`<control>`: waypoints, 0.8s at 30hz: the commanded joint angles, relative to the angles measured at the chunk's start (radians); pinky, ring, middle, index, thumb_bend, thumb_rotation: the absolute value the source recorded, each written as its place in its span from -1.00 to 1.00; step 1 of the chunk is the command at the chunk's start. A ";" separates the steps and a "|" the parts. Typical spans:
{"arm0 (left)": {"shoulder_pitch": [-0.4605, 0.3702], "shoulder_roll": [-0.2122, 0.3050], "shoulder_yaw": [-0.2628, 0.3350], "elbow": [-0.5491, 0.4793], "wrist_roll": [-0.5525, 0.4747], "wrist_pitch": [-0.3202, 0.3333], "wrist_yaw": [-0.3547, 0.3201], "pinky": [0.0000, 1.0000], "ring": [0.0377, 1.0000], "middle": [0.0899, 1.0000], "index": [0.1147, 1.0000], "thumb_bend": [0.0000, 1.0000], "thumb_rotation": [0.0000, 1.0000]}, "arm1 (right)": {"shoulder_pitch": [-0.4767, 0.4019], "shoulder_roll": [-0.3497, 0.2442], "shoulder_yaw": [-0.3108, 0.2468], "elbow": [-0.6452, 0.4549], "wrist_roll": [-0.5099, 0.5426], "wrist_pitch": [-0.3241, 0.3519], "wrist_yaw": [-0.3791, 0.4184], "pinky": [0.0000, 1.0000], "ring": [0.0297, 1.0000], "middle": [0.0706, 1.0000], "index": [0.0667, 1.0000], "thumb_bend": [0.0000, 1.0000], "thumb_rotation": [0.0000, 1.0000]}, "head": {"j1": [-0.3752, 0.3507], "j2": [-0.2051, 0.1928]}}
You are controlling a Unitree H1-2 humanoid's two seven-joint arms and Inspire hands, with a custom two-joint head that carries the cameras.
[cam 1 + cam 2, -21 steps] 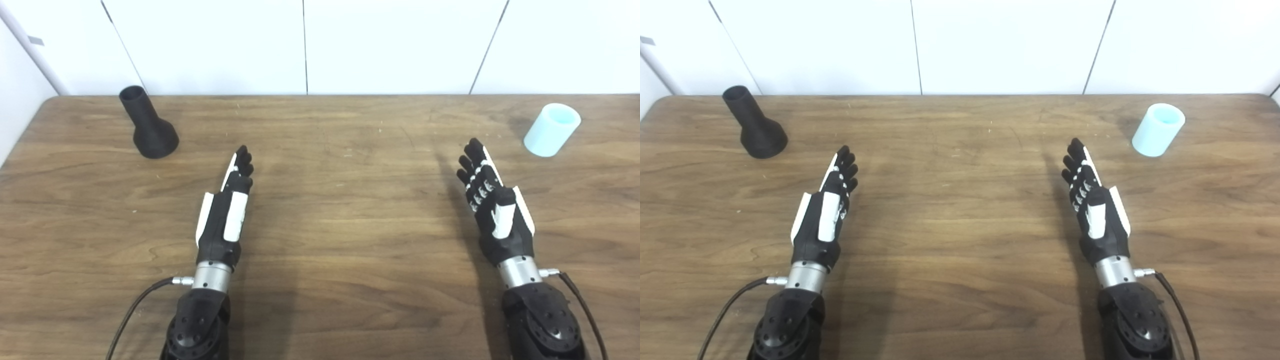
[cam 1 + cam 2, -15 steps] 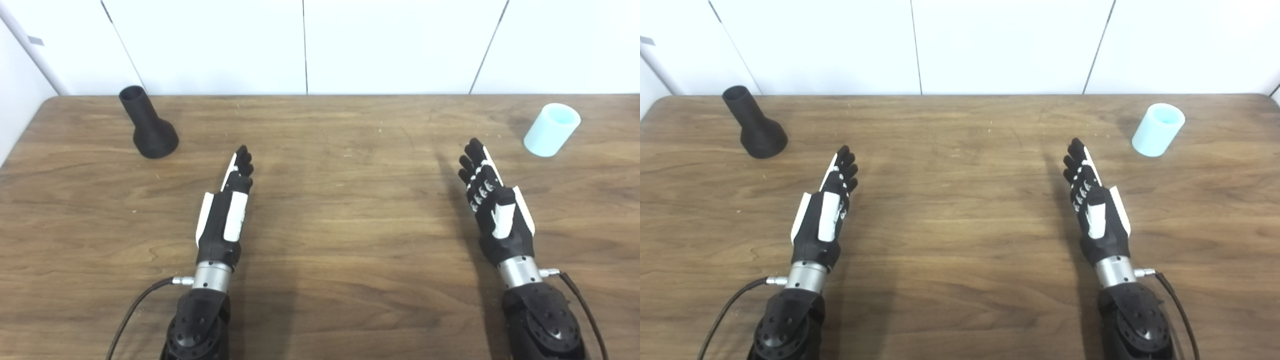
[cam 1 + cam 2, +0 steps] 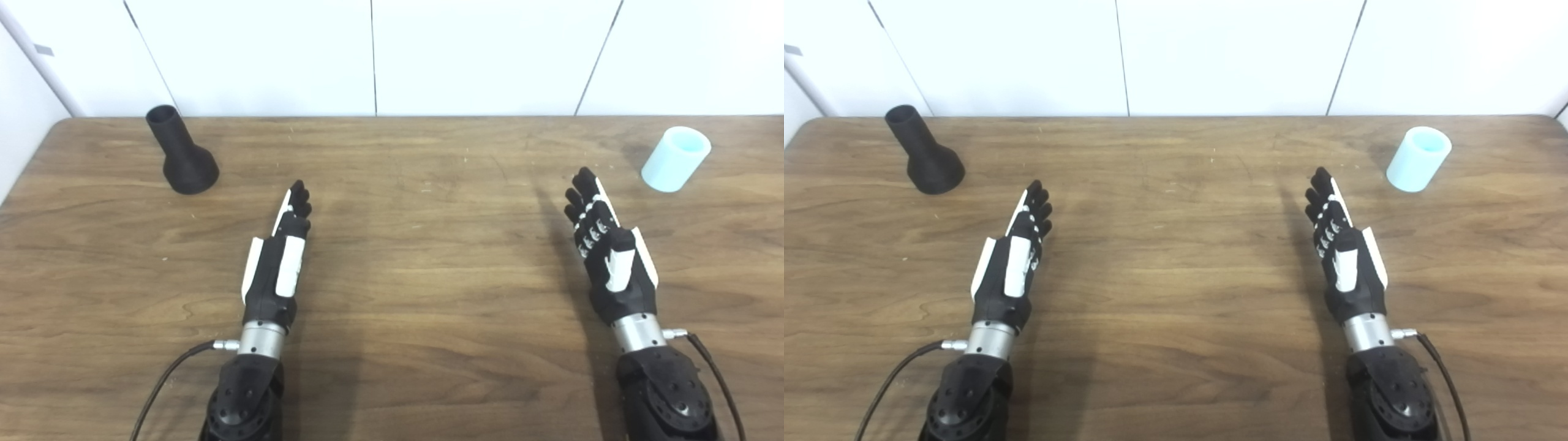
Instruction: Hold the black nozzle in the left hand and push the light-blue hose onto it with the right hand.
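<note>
1. My left hand (image 3: 278, 257), black with white plates, hangs over the brown wood-grain table (image 3: 429, 275) left of the middle, fingers stretched forward and spread a little, holding nothing.
2. My right hand (image 3: 606, 245), of the same black and white make, hangs over the right part of the table, fingers straight and slightly fanned, palm turned inward, also holding nothing.
3. The black funnel-shaped plastic nozzle (image 3: 180, 153) stands on its wide flared base near the far left corner of the table, its narrow open neck leaning up toward the back edge.
4. That nozzle lies ahead and to the left of my left hand, well apart from the fingertips (image 3: 298, 191).
5. The light-blue hose (image 3: 675, 159), a short, thick, cylinder-shaped piece, sits near the far right edge of the table, tilted, its open end facing up and to the right.
6. The hose lies ahead and to the right of my right hand, near it but not touching.
7. Nozzle and hose are at opposite ends of the table, far from each other.
8. A dark cable (image 3: 165, 380) leaves the silver wrist collar of my left arm, and another (image 3: 713, 373) leaves my right wrist.
9. White wall panels (image 3: 478, 55) with thin dark seams stand behind the table's far edge.
</note>
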 commanded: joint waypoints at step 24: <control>-0.005 -0.073 -0.059 0.229 0.087 -0.317 0.075 1.00 1.00 1.00 1.00 0.65 1.00 | -0.027 -0.082 -0.054 0.318 0.128 -0.308 0.117 0.92 1.00 1.00 1.00 0.68 1.00 | 0.191 -0.260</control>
